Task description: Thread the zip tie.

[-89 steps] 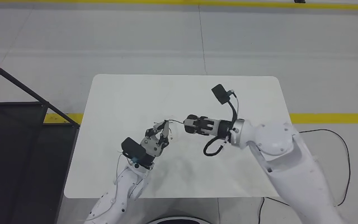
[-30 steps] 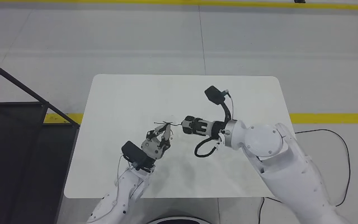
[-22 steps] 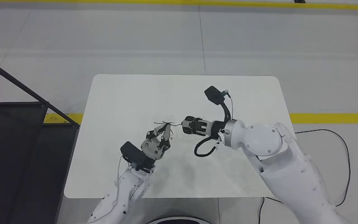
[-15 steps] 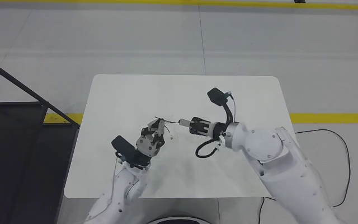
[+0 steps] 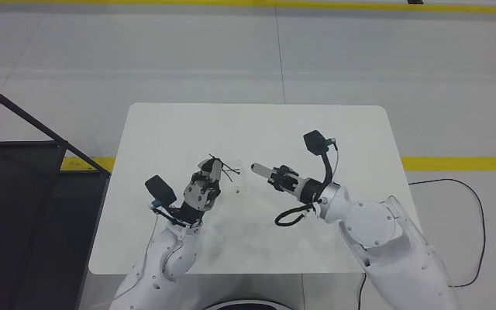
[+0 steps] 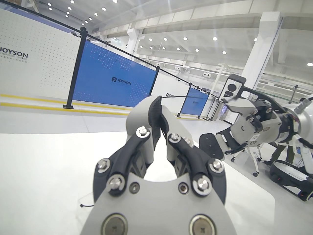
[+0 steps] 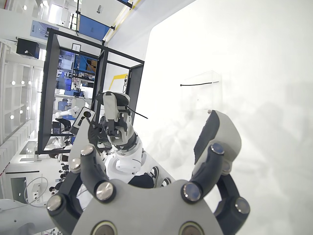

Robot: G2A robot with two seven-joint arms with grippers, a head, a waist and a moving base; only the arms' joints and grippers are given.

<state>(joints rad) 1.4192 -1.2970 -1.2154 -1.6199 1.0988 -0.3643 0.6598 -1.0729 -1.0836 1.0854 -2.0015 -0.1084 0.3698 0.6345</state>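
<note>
The white counter (image 5: 341, 132) is seen from above with both arms brought in over its middle, their jaws facing each other across a short gap and not touching. The left jaws are closed, pads pressed together, and a thin black zip tie (image 6: 176, 96) is pinched at their tips. A straight length of this zip tie projects sideways from the pads towards the right jaws and stops short of them. In the right wrist view, the same strand is seen sticking out past the left jaws, held up off the counter surface. Whether the tail of this tie has been passed through its head cannot be told, as the part inside the pads is hidden. The right jaws are spread wide, and nothing is held between their black pads; this is confirmed in the left wrist view, where both fingers are seen well apart. A clear stand (image 7: 215, 91) is noted on the counter, near both sets of jaws. A second zip tie (image 7: 198, 84) is laid flat across the top edge of this stand, with its small head at one end, and is touched by neither arm. Both arms are held above the counter surface.
</note>
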